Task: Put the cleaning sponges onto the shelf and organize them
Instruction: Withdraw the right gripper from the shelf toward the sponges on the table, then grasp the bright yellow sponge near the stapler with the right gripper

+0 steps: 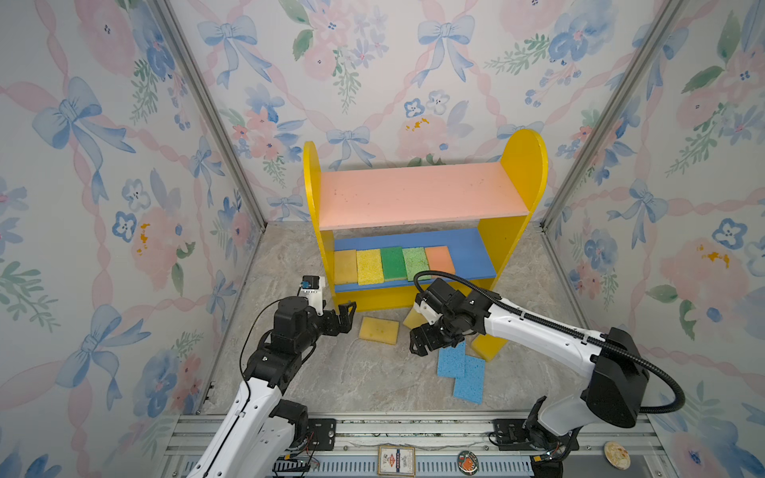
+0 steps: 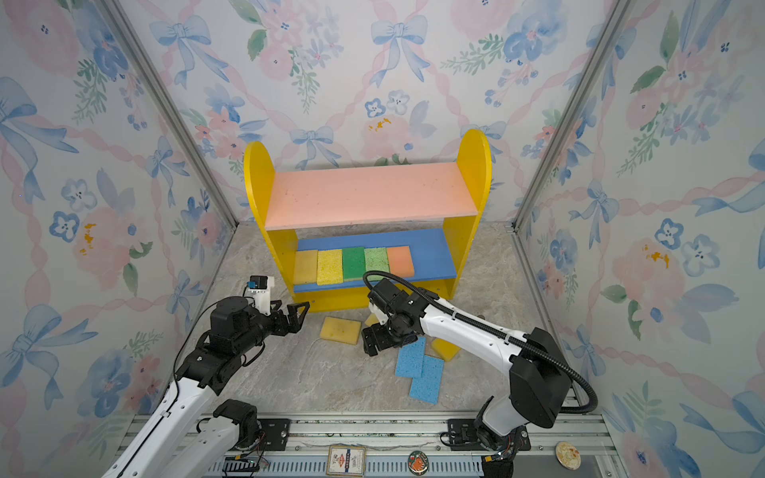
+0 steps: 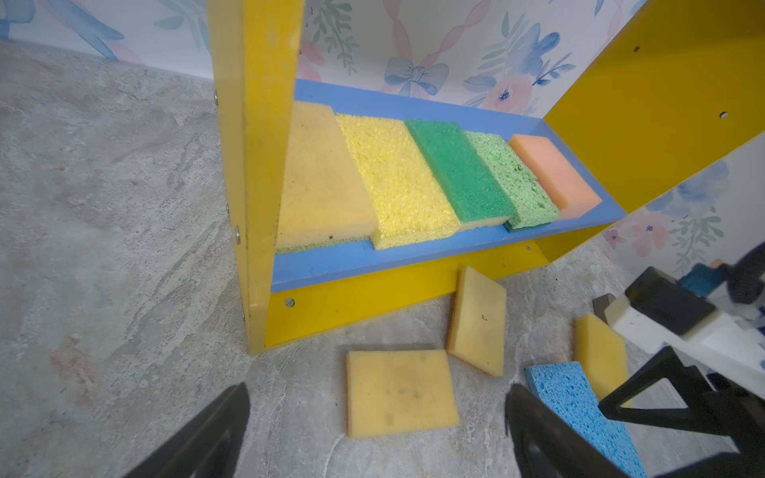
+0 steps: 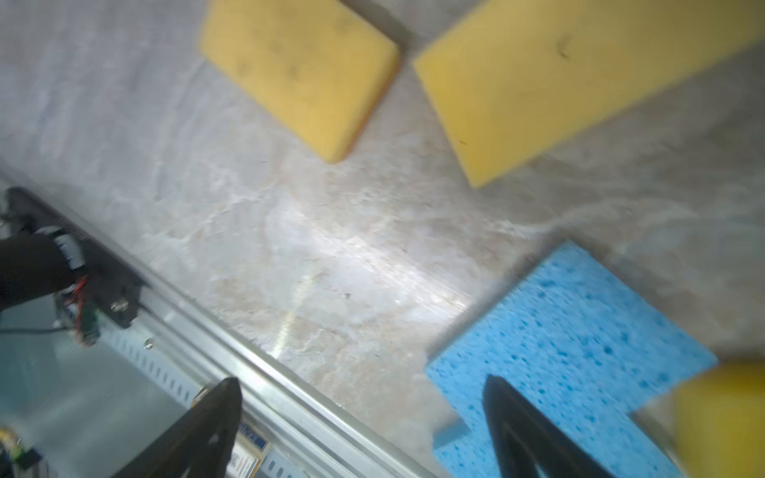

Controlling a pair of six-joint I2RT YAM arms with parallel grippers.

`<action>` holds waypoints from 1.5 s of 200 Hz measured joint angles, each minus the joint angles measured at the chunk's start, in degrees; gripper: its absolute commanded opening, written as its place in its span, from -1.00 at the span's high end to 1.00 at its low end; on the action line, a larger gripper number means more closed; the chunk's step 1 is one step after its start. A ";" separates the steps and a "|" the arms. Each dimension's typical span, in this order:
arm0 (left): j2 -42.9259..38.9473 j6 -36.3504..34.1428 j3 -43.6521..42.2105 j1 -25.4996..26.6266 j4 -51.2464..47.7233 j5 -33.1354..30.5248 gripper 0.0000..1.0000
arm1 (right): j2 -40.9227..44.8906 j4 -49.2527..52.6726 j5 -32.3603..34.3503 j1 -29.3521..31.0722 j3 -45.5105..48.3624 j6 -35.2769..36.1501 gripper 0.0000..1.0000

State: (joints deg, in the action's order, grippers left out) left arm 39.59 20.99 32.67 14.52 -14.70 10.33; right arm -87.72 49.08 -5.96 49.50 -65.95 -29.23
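Looking across both top views, I am reading the right gripper (image 1: 419, 347) as hanging just above the floor (image 1: 352, 385), with its fingers spread wide and nothing between them. The blue sponge (image 1: 450, 361) I am lining up on is lying flat just beside it, on the side toward that arm's own base. Its long axis is running from the shelf (image 1: 523, 165) out toward the front rail, and it is partly overlapping a second blue sponge (image 1: 470, 383) lying nearer the rail. In the right wrist view one finger is showing over that sponge while the other is over the metal front rail. So I am judging that a short sideways shift is needed to straddle its narrow width. The right arm is clearly the nearer one. The left gripper (image 1: 347, 318), also spread and empty, is hovering beside the flat yellow sponge (image 1: 378, 330). Five sponges (image 1: 392, 263) are already lying side by side on the blue lower board (image 1: 472, 252), while the pink upper board (image 1: 414, 194) is bare.
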 measured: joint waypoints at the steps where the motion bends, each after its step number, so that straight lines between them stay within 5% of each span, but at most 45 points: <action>1: 0.00 0.00 0.00 0.00 0.00 0.00 -0.96 | 0.02 0.11 0.33 0.00 0.13 -0.09 -0.94; 40: 0.26 0.00 0.00 0.00 0.02 0.22 -0.96 | 1.95 4.31 12.41 -2.23 7.85 -8.83 -0.94; 112: 0.48 0.00 -0.02 0.00 0.02 0.48 -0.96 | 16.79 1.16 18.45 -20.33 18.84 -19.85 -0.94; 300: 0.48 0.00 -0.26 0.00 0.02 0.61 -0.96 | 4.39 -12.52 13.57 -29.83 18.97 -21.59 -0.94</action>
State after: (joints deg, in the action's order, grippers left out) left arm 40.07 20.99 32.40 14.52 -14.68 10.94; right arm -83.33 36.56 7.62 19.66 -46.98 -50.83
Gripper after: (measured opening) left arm 0.979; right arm 0.969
